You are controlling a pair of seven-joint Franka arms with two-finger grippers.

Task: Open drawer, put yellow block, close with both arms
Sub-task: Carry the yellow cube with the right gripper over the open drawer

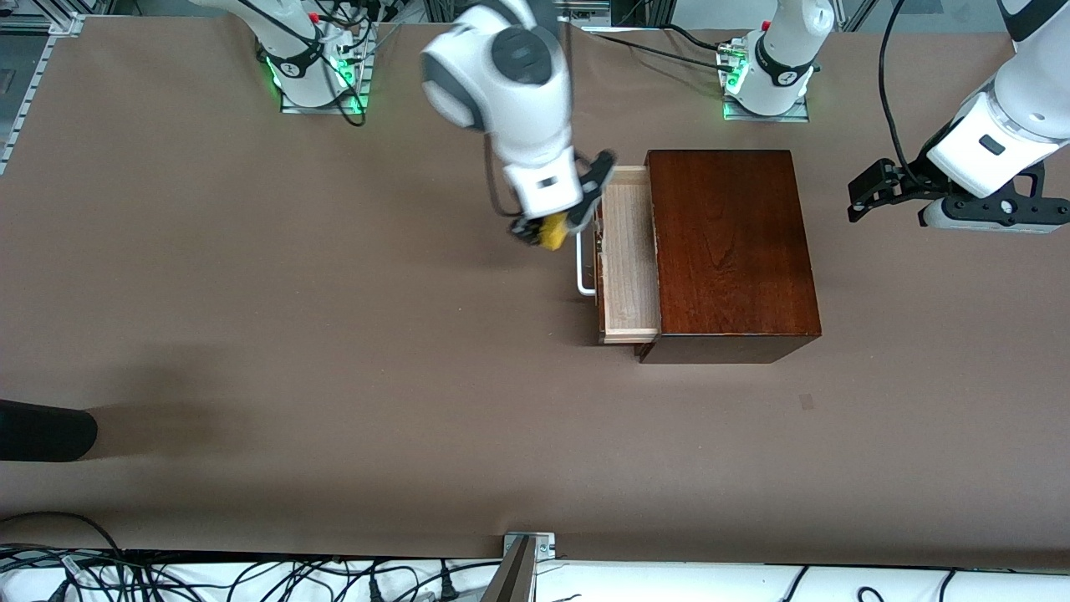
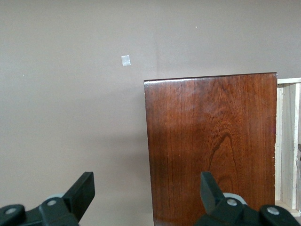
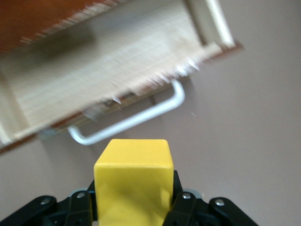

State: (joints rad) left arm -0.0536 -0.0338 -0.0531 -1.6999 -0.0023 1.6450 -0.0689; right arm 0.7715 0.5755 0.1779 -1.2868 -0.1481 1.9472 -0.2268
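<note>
Your right gripper (image 1: 547, 232) clamps the yellow block (image 1: 552, 233) in the air, at nine o'clock of the open drawer's (image 1: 625, 255) white handle (image 1: 583, 266). Your left gripper (image 1: 865, 194) (waiting) gapes wide beside the box (image 1: 731, 251).

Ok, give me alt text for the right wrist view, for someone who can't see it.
The right gripper holds the yellow block just short of the open drawer, above the brown table beside its white U-shaped handle. The drawer's pale wood tray shows nothing inside, with the dark box's edge past it.
</note>
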